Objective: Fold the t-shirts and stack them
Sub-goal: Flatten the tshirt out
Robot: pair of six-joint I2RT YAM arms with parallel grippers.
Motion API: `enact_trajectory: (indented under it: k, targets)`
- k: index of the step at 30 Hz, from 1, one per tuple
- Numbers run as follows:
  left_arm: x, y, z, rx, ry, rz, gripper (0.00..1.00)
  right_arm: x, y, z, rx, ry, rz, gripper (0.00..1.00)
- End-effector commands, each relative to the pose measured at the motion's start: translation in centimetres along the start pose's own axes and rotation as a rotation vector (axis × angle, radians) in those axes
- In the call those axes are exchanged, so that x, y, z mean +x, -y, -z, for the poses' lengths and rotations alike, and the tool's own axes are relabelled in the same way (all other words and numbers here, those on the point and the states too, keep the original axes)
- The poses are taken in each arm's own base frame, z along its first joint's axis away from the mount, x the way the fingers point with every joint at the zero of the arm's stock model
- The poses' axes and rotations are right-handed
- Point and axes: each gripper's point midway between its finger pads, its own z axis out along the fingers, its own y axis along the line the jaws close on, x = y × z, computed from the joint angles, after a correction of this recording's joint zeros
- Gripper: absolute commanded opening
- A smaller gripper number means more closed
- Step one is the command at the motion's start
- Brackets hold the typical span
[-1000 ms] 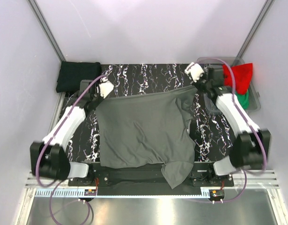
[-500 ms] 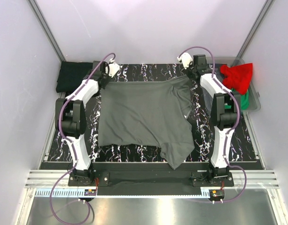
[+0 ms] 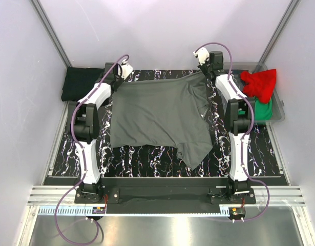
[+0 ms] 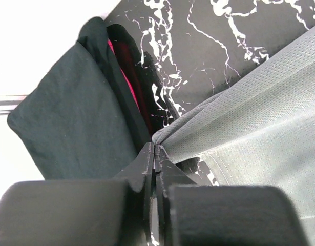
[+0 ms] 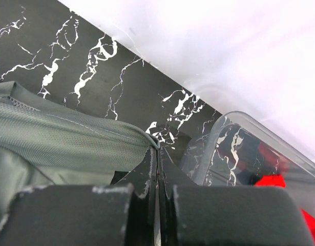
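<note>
- Large grey shirt (image 3: pixel 157 115) spread flat across tabletop (image 3: pixel 147 156) centre, loose part trailing toward 5 o'clock.
- At 11 o'clock, left pincer (image 4: pixel 154 149) clamped shut on far corner of grey shirt.
- At 1 o'clock, right pincer (image 5: pixel 157 152) clamped shut on other far corner.
- Far hem drawn nearly straight between both.
- Folded black shirt (image 3: pixel 84 83) at 10 o'clock, near left pincer.
- At 2 o'clock, bin (image 3: pixel 278 117) holding red shirt (image 3: pixel 259 82), draped over rim, with green shirt (image 3: pixel 266 108) beneath.

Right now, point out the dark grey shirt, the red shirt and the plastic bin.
dark grey shirt (image 3: pixel 157 115), top view, middle of its body.
red shirt (image 3: pixel 259 82), top view, bunched upper part.
plastic bin (image 3: pixel 281 108), top view, right rim.
</note>
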Motion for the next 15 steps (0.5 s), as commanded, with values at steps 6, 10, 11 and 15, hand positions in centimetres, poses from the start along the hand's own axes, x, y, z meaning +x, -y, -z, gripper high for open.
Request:
enact_trajectory:
  k: [6, 10, 11, 15]
  targets:
    - [-3.5, -3.9, 0.9, -0.128, 0.082, 0.023, 0.49, -0.7, 1.1, -0.2, 0.073, -0.008, -0.006, 0.24]
    - [-5.8, -6.3, 4.5, -0.215, 0.133, 0.102, 0.68, -3.1, 3.7, 2.1, 0.161, 0.018, -0.044, 0.47]
    - [-6.3, -6.8, 5.6, -0.229, 0.151, 0.139, 0.7, -3.4, 4.0, 2.8, 0.17, 0.019, -0.054, 0.49]
    - [-7.4, -5.5, 10.9, -0.171, 0.203, 0.154, 0.7, -6.1, 4.3, 8.0, 0.132, 0.078, -0.114, 0.56]
